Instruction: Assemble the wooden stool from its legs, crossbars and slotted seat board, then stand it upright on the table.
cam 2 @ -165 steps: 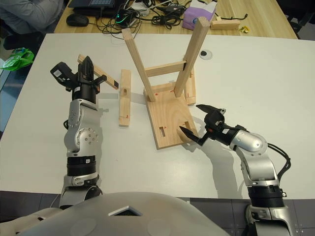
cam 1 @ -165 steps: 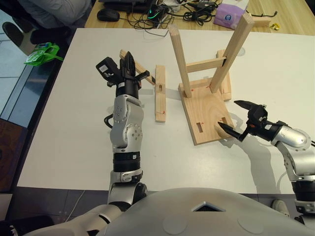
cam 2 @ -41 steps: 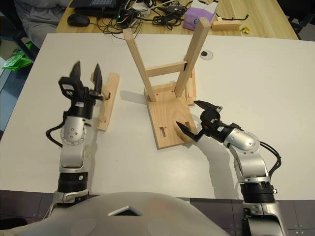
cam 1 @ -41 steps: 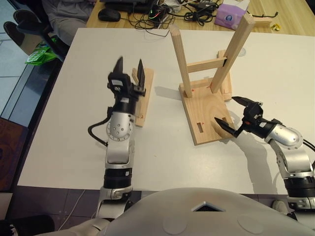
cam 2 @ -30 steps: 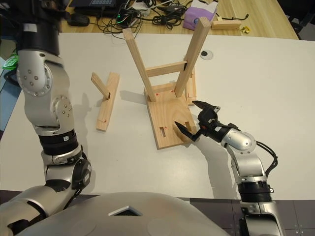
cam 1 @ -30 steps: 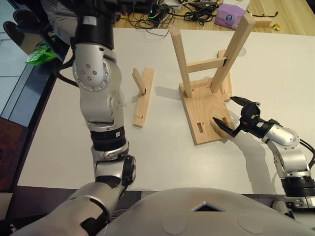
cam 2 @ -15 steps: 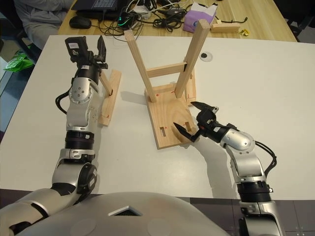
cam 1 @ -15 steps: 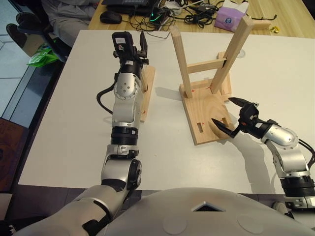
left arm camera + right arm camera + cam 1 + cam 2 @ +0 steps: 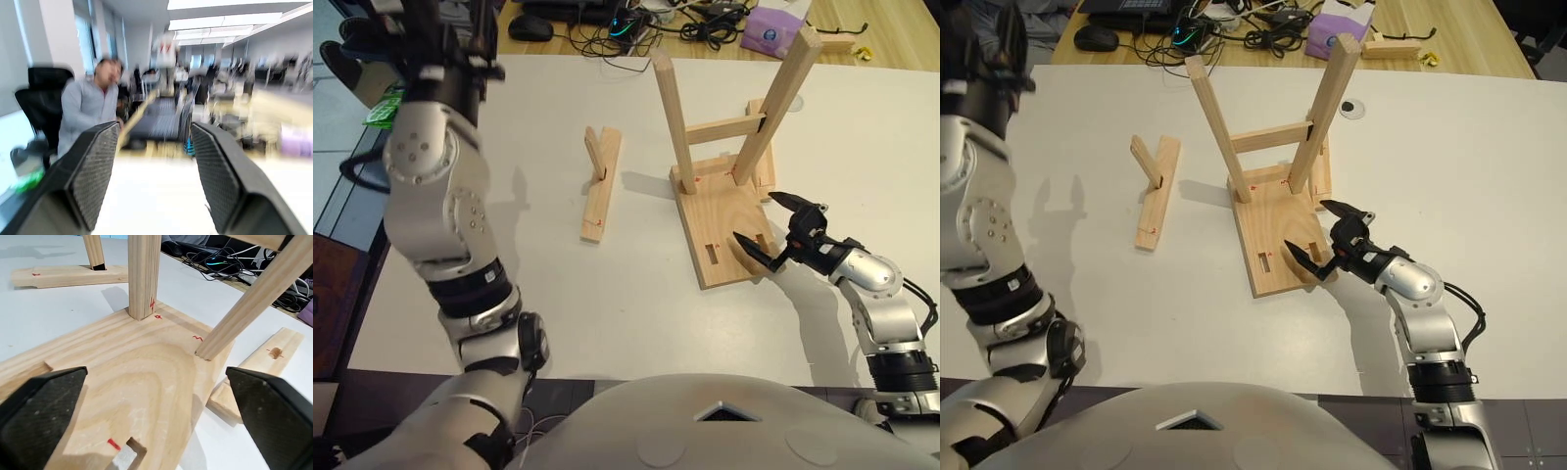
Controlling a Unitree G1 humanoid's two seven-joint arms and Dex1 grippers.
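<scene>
Left hand (image 9: 155, 126) rose, open, off the leg piece (image 9: 599, 186); right hand (image 9: 756, 217) open beside seat board (image 9: 720, 220).

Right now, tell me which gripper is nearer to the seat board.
Right. The right gripper sits open at the seat board's near right edge. The left gripper is up high over the far left of the table, well away from the board.

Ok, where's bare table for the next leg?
Widest: the table right of the upright legs. Also the strip between the loose leg piece and the seat board. Crowded at the board's near right corner, around the open right gripper, and by the spare board.
</scene>
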